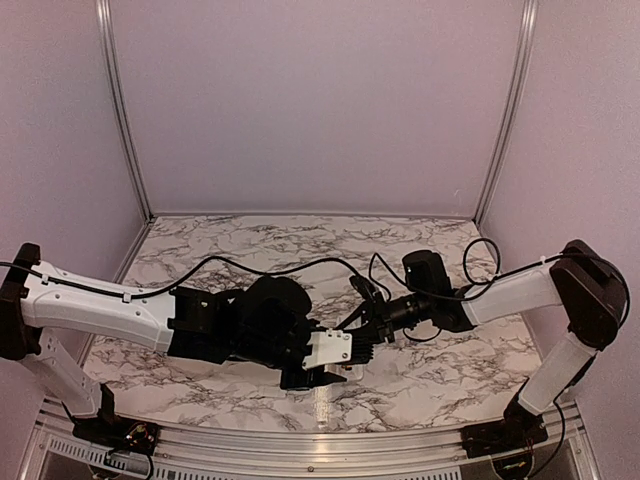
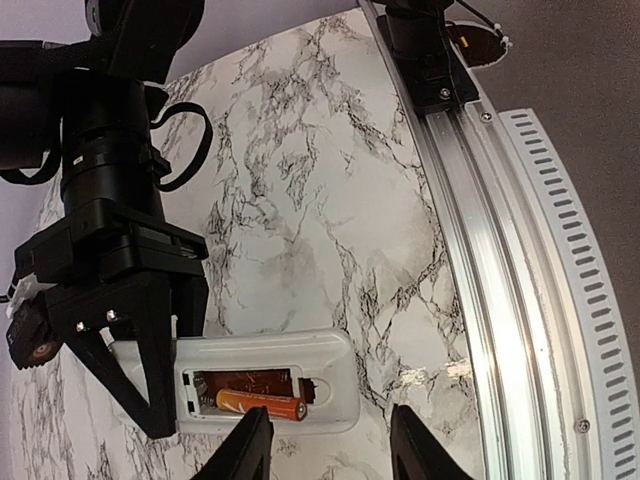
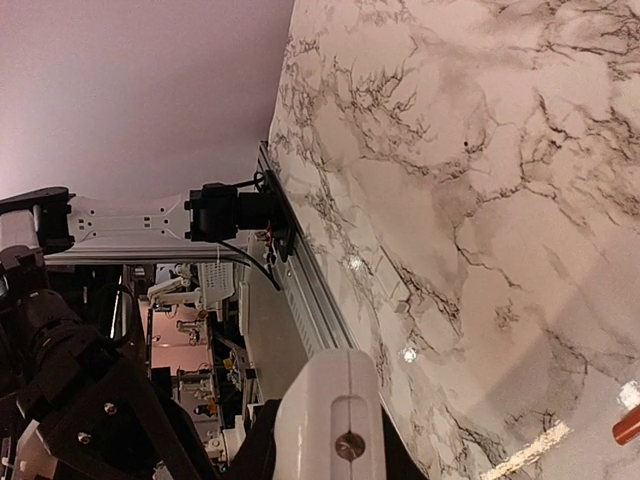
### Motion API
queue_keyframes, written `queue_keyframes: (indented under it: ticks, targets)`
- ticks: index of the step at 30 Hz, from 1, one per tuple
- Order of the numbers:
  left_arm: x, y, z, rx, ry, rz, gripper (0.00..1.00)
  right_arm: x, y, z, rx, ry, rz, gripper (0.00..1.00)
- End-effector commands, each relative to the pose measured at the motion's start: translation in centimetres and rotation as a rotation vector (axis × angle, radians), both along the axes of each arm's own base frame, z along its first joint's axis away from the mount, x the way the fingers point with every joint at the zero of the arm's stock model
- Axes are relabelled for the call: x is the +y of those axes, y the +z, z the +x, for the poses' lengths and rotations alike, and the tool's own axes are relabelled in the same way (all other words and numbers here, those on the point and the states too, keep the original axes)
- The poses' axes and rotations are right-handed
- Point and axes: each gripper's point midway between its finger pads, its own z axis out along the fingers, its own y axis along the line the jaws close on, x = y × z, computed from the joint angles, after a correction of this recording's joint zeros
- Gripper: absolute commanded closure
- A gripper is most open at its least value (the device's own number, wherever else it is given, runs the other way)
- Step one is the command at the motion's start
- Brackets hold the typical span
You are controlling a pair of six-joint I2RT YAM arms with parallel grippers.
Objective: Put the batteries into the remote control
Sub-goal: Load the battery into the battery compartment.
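The left arm (image 1: 100,305) is pictured stretched low across the marble-patterned counter (image 1: 250,240) from the left, with its wrist turned down toward the near edge. The right arm (image 1: 510,290) is folded at the elbow and angled in from the right, so both pincers are placed close together just in front of centre.

The right pincer (image 2: 135,400) is closed on one end of the remote control (image 2: 320,358), which is held back-up. Whether it rests on the counter cannot be told. The battery recess (image 2: 245,380) is exposed, and one battery (image 2: 258,403) is seated lengthwise in the slot nearer the left pincer (image 2: 330,452). That pincer is held open just beside the remote's long edge, and part of the remote and marble are seen between its fingers (image 2: 240,450).

The counter's near edge is bounded by an aluminium rail (image 2: 500,300) and a slotted white strip (image 2: 570,250), both near the remote. Most of the counter's spread is found behind the arms, toward the back wall (image 1: 320,100).

An orange-red tip (image 3: 628,425) is cropped at the border of the right wrist view and cannot be identified. Print on the battery is too small to be read
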Motion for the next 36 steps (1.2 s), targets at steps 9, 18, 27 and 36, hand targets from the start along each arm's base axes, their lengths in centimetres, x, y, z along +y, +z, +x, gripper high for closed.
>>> queue_keyframes:
  ticks: [9,18,27,36]
  targets:
    - [-0.4,-1.4,-0.5,-0.095,-0.127,0.109,0.59,1.5,1.6,-1.8,-0.052,0.118,0.026,1.00]
    - [-0.5,-2.0,-0.5,-0.113,-0.153,0.135,0.66,1.6,1.7,-2.1,-0.057,0.135,0.025,1.00]
    - [-0.7,-2.0,-0.3,-0.112,-0.144,0.135,0.71,1.8,1.5,-2.2,-0.058,0.141,0.023,1.00]
    - [-1.4,-1.9,0.0,-0.113,-0.133,0.125,0.75,1.9,1.5,-2.1,-0.058,0.139,0.022,1.00]
